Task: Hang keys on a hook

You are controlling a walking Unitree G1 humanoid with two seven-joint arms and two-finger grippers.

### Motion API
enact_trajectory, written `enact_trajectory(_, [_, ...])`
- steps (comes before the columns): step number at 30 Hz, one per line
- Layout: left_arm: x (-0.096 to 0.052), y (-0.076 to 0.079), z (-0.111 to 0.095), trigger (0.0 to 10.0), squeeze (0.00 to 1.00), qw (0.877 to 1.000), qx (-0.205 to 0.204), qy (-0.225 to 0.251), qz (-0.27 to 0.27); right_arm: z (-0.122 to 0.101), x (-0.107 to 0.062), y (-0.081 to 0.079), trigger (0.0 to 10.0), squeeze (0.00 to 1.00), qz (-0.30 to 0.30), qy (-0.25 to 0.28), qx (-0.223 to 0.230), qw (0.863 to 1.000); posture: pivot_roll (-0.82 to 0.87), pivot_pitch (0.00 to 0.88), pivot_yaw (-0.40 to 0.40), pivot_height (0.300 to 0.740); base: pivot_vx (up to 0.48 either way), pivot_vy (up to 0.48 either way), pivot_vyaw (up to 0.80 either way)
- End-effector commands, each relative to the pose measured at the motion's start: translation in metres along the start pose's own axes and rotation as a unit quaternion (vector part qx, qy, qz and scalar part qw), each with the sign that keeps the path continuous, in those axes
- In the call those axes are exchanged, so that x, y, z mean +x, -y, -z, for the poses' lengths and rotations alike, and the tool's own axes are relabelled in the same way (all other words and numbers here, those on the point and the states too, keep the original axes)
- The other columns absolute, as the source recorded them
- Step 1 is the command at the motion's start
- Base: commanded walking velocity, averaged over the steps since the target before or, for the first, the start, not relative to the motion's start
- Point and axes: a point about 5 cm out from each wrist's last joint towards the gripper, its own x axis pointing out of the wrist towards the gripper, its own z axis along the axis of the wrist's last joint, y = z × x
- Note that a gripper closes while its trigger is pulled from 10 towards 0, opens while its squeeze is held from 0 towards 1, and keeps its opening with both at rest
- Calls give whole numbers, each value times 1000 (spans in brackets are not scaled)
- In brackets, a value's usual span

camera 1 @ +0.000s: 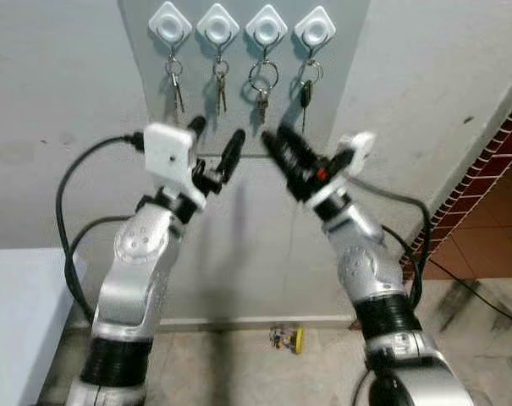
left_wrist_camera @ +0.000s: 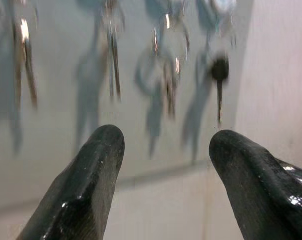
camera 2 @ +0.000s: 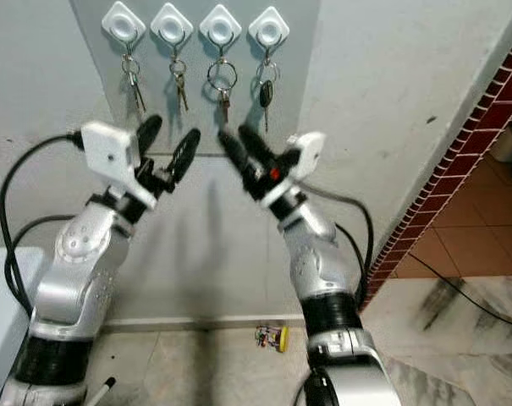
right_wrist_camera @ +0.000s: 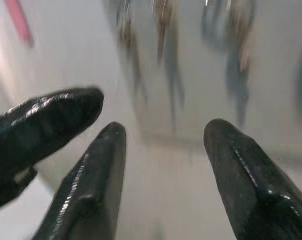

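I have the left gripper and right gripper raised with fingers apart and empty, just below 4 white hooks on the wall, each already carrying keys, while 1 small yellow bunch lies on the floor by the skirting.

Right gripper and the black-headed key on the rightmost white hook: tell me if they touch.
Apart. The left eye view shows bare wall between the right gripper and the black-headed key hanging above it.
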Motion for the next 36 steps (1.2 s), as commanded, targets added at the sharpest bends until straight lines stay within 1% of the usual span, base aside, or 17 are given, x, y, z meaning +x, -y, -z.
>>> enact_trajectory(1, [-2, -1, -1, 10000, 0, 1000, 21, 8, 10, 0, -2, 0, 10000, 1000, -18, -13, -12, 1000, -94, 61, 17, 740, 0, 0, 0])
enact_trajectory(7, [-21, -5, 26, 10000, 0, 999, 49, -24, 5, 23, -27, 8, 10000, 1000, 21, -60, -27, 998, -103, 58, 18, 740, 0, 0, 0])
enact_trajectory(8, [-28, -6, 36, 10000, 0, 998, 51, -36, 3, 32, -38, 12, 10000, 0, 46, -72, -17, 996, -107, 53, 17, 740, 0, 0, 0])
enact_trajectory(11, [-37, -9, 54, 10000, 0, 996, 57, -66, -16, 47, -54, 18, 10000, 0, 87, -90, 5, 992, -107, 53, 17, 740, 0, 0, 0])
enact_trajectory(13, [-42, -12, 66, 10000, 0, 995, 52, -82, -35, 55, -63, 22, 10000, 0, 115, -103, 2, 988, -109, 46, 18, 740, 0, 0, 0])
enact_trajectory(15, [-57, -19, 92, 10000, 0, 987, 58, -130, -74, 71, -81, 27, 10000, 0, 170, -129, 12, 977, -115, 41, 22, 740, 0, 0, 0])
enact_trajectory(16, [-57, -19, 92, 10000, 0, 987, 58, -130, -74, 71, -81, 27, 10000, 0, 170, -129, 12, 977, -115, 41, 22, 740, 0, 0, 0])
enact_trajectory(17, [-64, -21, 102, 10000, 0, 983, 57, -153, -86, 76, -87, 29, 10000, 0, 190, -140, 10, 972, -121, 35, 26, 740, 0, 0, 0])
enact_trajectory(20, [-79, -24, 124, 10000, 0, 975, 12, -197, -104, 88, -101, 30, 10000, 0, 229, -163, 27, 959, -120, 35, 25, 740, 0, 0, 0])
enact_trajectory(22, [-97, -29, 146, 10000, 0, 956, -12, -253, -148, 104, -121, 29, 10000, 0, 266, -208, 28, 941, -118, 30, 26, 740, 0, 0, 0])
enact_trajectory(24, [-102, -30, 150, 10000, 0, 951, -5, -265, -157, 107, -126, 29, 10000, 0, 277, -221, 26, 935, -118, 30, 26, 740, 0, 0, 0])
enact_trajectory(25, [-108, -30, 157, 10000, 0, 945, -11, -281, -165, 112, -132, 28, 10000, 0, 293, -236, 22, 926, -119, 24, 25, 740, 0, 0, 0])
enact_trajectory(28, [-110, -30, 159, 10000, 0, 943, -14, -286, -168, 114, -135, 28, 10000, 0, 299, -241, 21, 923, -119, 24, 25, 740, 0, 0, 0])
enact_trajectory(31, [-136, -25, 182, 10000, 0, 916, -27, -352, -192, 134, -160, 20, 10000, 0, 333, -302, 32, 893, -121, 15, 22, 740, 0, 0, 0])
enact_trajectory(34, [-136, -25, 183, 10000, 0, 916, -26, -352, -193, 134, -159, 20, 10000, 0, 335, -303, 30, 892, -121, 15, 22, 740, 0, 0, 0])
enact_trajectory(35, [-150, -20, 193, 10000, 0, 896, -41, -391, -208, 142, -171, 15, 10000, 0, 347, -334, 32, 876, -123, 0, 14, 740, 0, 0, 0])
enact_trajectory(36, [-173, -10, 205, 10000, 0, 863, -63, -449, -222, 155, -192, 5, 10000, 0, 364, -386, 29, 847, -127, 0, 13, 740, 0, 0, 0])
